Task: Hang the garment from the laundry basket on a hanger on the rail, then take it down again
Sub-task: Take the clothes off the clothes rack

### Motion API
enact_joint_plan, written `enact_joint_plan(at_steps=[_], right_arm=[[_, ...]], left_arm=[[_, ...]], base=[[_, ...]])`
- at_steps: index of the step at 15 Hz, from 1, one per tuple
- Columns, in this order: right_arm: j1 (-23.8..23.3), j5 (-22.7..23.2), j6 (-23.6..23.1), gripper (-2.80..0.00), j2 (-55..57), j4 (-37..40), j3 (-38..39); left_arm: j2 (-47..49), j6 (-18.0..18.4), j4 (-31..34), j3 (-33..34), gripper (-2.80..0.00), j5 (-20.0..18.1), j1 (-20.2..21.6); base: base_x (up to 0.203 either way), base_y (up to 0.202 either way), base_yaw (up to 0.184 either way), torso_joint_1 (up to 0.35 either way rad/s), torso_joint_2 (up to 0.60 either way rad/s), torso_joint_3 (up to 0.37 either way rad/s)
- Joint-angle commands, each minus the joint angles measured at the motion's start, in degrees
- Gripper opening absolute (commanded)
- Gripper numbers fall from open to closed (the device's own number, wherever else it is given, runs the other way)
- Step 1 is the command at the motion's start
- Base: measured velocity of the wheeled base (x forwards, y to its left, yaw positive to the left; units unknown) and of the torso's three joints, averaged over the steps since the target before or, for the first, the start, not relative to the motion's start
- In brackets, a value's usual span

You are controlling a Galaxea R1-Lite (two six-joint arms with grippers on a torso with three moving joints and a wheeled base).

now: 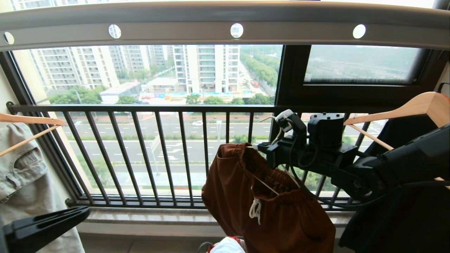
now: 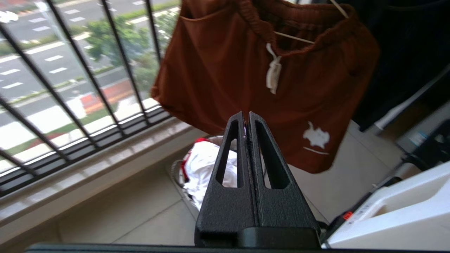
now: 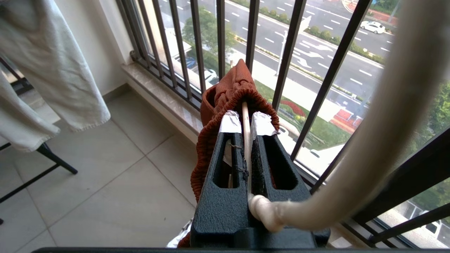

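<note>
the brown shorts [image 1: 277, 211] hang low in the middle of the head view, in front of the black railing [image 1: 168, 154]. a thin cream hanger [image 3: 246, 126] runs through the stretchy waistband, and a white string [image 1: 255, 210] hangs down from the waist. the right gripper [image 1: 262, 149] reaches in from the right side of the frame to the top of the shorts. in the right wrist view its two jaws are pinched tight on the thin hanger wire, with the waistband bunched around the tips. the hanger's long hook [image 3: 372, 140] curves up the right side of that view.

the left gripper [image 1: 82, 211] sits in the lower left corner of the head view, well apart from the shorts. in the left wrist view its jaws are pressed flat together with nothing between them. a small white print [image 2: 316, 136] shows near the hem of the shorts there.

the silver rail [image 1: 225, 30] with round holes goes across the top of the head view, high above the shorts. the hanger is not on it. the basket [image 2: 197, 168] with a white liner sits on the floor under the shorts.

a wooden hanger [image 1: 415, 105] with a black shirt [image 1: 404, 218] is at the right. a pale denim piece [image 1: 24, 175] hangs at the left.
</note>
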Motion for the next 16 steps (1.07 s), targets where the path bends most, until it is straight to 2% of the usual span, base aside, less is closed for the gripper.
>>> enact_joint_plan(at_steps=[1,4,7,8,9,10,11,12,13,16], right_arm=[[-0.05,-0.43,1.54,-2.80,-1.26,-0.31,-0.74],[-0.06,-0.51,2.02,-2.80,-0.88,-0.25,-0.83],[0.04,-0.51,2.11,-2.80,-1.23,-0.28,-0.71],[0.12,-0.51,2.11,-2.80,-1.06,-0.23,-0.66],[0.37,-0.43,2.17,-2.80,-0.88,-0.23,-0.75],[0.67,-0.42,2.96,-2.80,-0.70,-0.23,-0.67],[1.22,-0.51,3.50,-2.80,-0.70,-0.23,-0.66],[1.63,-0.51,3.60,-2.80,-0.62,-0.22,-0.48],[1.88,-0.51,3.60,-2.80,-0.62,-0.23,-0.39],[3.12,-0.51,4.02,-2.80,-1.98,-0.23,0.09]], left_arm=[[24.37,-0.02,-1.71,-8.27,-2.80,-3.44,-7.37],[40.80,-0.25,-5.66,-17.97,-2.80,-5.91,-15.41],[50.96,-0.43,-7.95,-25.75,-2.80,-6.36,-19.87],[52.40,-1.89,-9.45,-27.48,-2.80,-6.24,-20.27],[53.26,-6.26,-11.79,-27.87,-2.80,-6.12,-20.49],[54.60,-8.31,-15.04,-27.83,-2.80,-5.65,-20.64],[55.46,-8.80,-17.06,-27.73,-2.80,-3.61,-20.66],[56.37,-8.99,-18.19,-27.94,-2.51,-0.26,-20.72],[57.41,-9.07,-19.45,-28.27,0.00,4.15,-21.37],[61.50,-9.66,-24.88,-28.51,0.00,11.55,-24.33]], base=[[0.000,0.000,0.000,0.000,0.00,0.000],[0.000,0.000,0.000,0.000,0.00,0.000],[0.000,0.000,0.000,0.000,0.00,0.000],[0.000,0.000,0.000,0.000,0.00,0.000],[0.000,0.000,0.000,0.000,0.00,0.000],[0.000,0.000,0.000,0.000,0.00,0.000],[0.000,0.000,0.000,0.000,0.00,0.000],[0.000,0.000,0.000,0.000,0.00,0.000],[0.000,0.000,0.000,0.000,0.00,0.000],[0.000,0.000,0.000,0.000,0.00,0.000]])
